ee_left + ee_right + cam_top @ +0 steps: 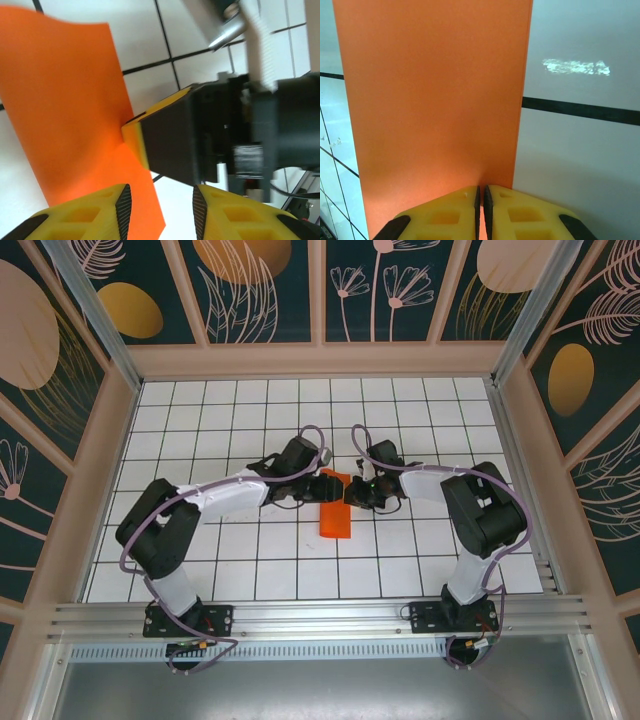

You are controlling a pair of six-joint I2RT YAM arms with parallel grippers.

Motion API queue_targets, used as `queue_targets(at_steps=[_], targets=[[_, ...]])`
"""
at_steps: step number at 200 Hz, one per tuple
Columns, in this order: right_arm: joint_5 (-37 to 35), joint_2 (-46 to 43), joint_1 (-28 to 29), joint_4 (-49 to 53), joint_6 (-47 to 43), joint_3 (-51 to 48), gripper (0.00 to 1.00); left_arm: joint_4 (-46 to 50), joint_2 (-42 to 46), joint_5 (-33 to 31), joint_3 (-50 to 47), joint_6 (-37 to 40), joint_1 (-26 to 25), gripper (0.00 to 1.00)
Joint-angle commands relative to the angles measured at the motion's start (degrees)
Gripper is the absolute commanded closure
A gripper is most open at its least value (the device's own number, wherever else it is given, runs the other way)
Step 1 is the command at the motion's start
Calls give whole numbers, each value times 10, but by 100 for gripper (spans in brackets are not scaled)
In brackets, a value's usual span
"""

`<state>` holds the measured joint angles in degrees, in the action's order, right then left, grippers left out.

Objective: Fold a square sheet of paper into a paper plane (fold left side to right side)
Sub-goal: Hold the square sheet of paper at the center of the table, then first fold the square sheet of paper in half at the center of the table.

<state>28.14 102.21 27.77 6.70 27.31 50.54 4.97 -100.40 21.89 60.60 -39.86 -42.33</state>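
The thin bright orange sheet of paper (335, 517), a narrow rectangle, sits on the white grid-tiled table (200, 420) between both arms. The right gripper (481, 190) is clamped on its right edge, likely keeping the layers aligned. The left gripper (159, 195) hovers over the paper, fingers apart, probably ready to press the crease.

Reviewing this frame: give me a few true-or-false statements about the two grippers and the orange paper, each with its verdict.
1. The right gripper is shut on an edge of the orange paper. True.
2. The left gripper is clamped shut. False: its fingers stand apart.
3. The orange paper is already a pointed dart. False: the top view shows a narrow rectangle.
4. The table is white tiles with dark grid lines. True.
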Motion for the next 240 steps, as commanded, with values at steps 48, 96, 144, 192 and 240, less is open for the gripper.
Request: queue_targets(at_steps=[48, 96, 144, 192, 240], targets=[[-34, 27, 6, 44, -8, -2, 84, -15, -38, 1, -44, -9, 1, 65], [-40, 30, 6, 50, -11, -1, 84, -3, -53, -26, -67, 0, 1, 67], [-45, 29, 6, 53, -12, -1, 84, -5, -47, -38, -100, -1, 1, 68], [-47, 29, 5, 55, -14, -1, 84, 13, 18, -50, -120, -3, 4, 65], [-42, 30, 7, 52, -14, 2, 84, -2, 55, -21, -78, -2, 30, 65]])
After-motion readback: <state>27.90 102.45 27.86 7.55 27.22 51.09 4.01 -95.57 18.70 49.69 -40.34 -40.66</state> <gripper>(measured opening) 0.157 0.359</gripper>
